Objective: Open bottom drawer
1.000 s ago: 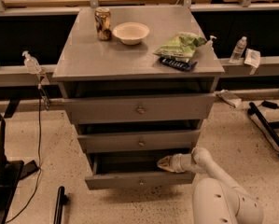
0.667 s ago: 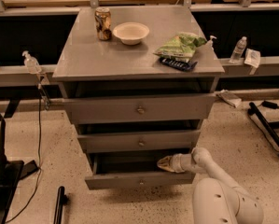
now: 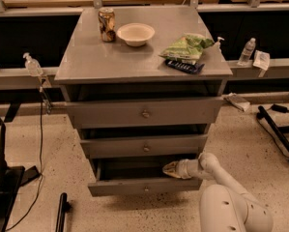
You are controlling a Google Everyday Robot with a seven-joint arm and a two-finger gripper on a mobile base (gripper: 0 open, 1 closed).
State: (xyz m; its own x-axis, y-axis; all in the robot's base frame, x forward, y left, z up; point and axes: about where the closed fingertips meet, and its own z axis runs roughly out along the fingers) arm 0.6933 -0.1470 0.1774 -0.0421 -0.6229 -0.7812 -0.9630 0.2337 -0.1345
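Note:
The grey three-drawer cabinet (image 3: 134,64) stands in the middle of the view. Its bottom drawer (image 3: 145,187) is pulled partly out, with a dark gap above its front and a small round knob at the centre. The middle drawer (image 3: 145,146) and the top drawer (image 3: 144,113) sit less far out. My gripper (image 3: 167,169) reaches in from the lower right on a white arm and sits over the top edge of the bottom drawer, right of centre, inside the opening.
On the cabinet top stand a can (image 3: 107,25), a white bowl (image 3: 135,34), a green chip bag (image 3: 186,47) and a dark bar (image 3: 183,66). Bottles (image 3: 32,64) (image 3: 248,51) stand on side rails. A black stand (image 3: 278,129) lies right, cables left.

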